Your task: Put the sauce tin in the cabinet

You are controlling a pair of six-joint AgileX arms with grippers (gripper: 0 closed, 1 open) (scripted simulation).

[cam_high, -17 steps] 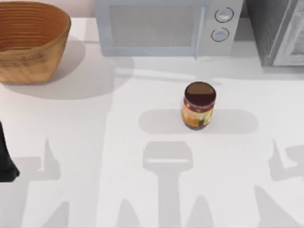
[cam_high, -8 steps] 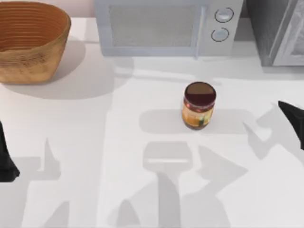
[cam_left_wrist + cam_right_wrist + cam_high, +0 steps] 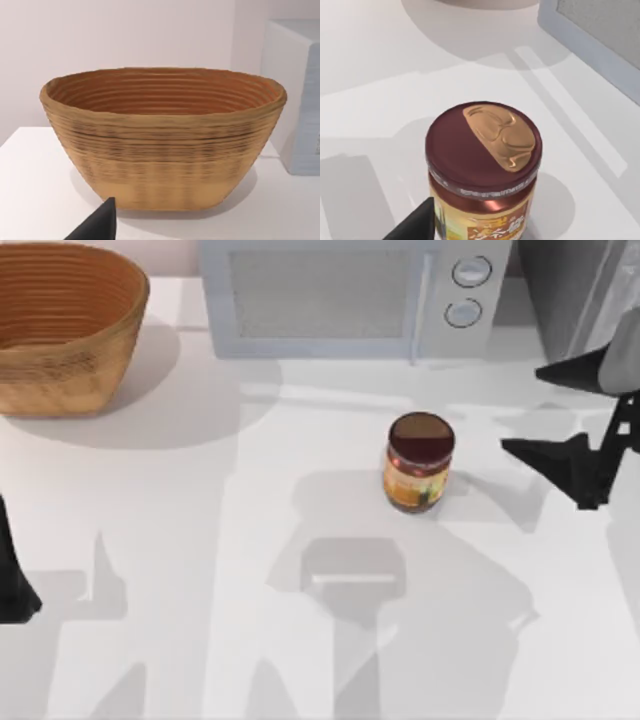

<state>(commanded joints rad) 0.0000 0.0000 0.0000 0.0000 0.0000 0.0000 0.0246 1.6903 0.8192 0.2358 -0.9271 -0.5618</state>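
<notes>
Now my right tool (image 3: pixel 570 425) has swung in!
Wide open, empty, at the sauce tin's (image 3: pixel 419 462) three o'clock.

Right claw (image 3: pixel 565 420) matte black, 2 long tapering fingers w/ pointed tips, thin black strut behind, left arm (image 3: pixel 12 575) a plain black wedge at table edge, black pointed fingertip (image 3: pixel 97 225) in left wrist view, no markings or cables visible
</notes>
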